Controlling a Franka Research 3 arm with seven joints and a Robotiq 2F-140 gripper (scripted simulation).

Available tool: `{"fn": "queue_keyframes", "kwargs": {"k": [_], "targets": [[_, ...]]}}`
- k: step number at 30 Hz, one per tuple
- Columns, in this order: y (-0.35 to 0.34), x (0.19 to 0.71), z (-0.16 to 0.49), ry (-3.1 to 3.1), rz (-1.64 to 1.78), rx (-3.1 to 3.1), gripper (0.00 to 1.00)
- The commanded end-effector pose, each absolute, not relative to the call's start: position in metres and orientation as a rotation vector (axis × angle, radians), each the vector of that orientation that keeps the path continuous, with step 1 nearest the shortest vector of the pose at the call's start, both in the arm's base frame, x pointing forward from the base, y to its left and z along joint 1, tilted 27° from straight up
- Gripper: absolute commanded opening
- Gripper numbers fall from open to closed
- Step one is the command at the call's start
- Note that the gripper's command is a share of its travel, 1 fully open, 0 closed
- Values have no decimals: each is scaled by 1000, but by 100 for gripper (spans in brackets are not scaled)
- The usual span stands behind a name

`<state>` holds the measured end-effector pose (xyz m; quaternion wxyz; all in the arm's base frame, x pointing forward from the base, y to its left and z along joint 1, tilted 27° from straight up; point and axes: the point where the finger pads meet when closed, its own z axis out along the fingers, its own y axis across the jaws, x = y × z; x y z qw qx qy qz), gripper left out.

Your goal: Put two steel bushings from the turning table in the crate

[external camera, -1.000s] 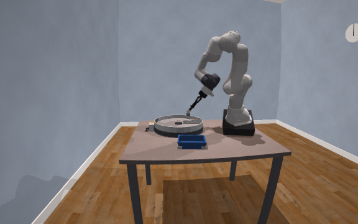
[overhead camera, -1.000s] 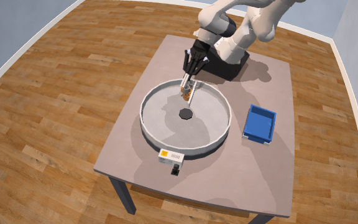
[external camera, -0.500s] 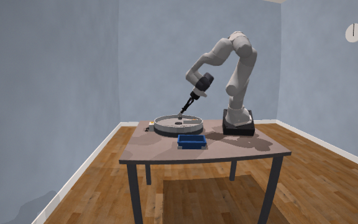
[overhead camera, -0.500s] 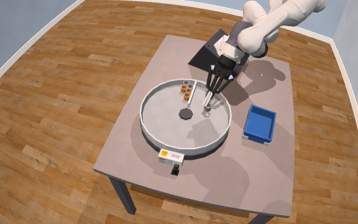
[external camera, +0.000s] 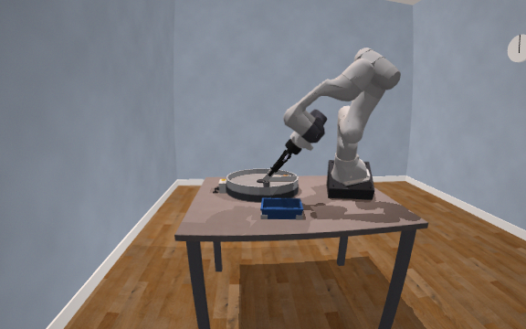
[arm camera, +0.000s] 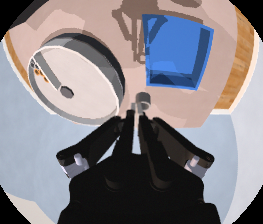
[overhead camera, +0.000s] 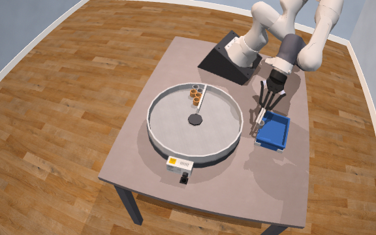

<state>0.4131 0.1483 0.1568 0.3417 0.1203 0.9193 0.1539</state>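
Observation:
My gripper (overhead camera: 258, 120) (external camera: 267, 179) (arm camera: 135, 109) is shut on a grey steel bushing (overhead camera: 260, 123) (arm camera: 143, 98), held at the fingertips in the air. In the top view it overlaps the left edge of the blue crate (overhead camera: 287, 130) (external camera: 281, 211) (arm camera: 208, 55); the wrist view shows it just outside the crate's lower-left corner. No bushing shows in the crate, whose floor is partly shaded. On the turning table (overhead camera: 172, 134) (external camera: 245, 189) (arm camera: 94, 82), two steel bushings (overhead camera: 196, 87) (overhead camera: 200, 91) stand at the back beside three orange bushings (overhead camera: 192, 93) (overhead camera: 198, 95) (overhead camera: 196, 101).
A white bar (overhead camera: 202, 98) (arm camera: 47, 72) runs from the turning table's dark hub (overhead camera: 195, 119) (arm camera: 67, 92) to its raised rim, right of the bushings. A white box (overhead camera: 179, 165) stands at the turning table's front. The black arm base (overhead camera: 224, 63) (external camera: 351, 186) stands behind.

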Motion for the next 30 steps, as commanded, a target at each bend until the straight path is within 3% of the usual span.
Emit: {"fn": "queue_keyframes", "kwargs": {"k": [1,7,30], "targets": [[165,383,168,2373,413,529,0],[213,340,188,2352,466,547,0],[215,337,189,2350,470,549,0]]}}
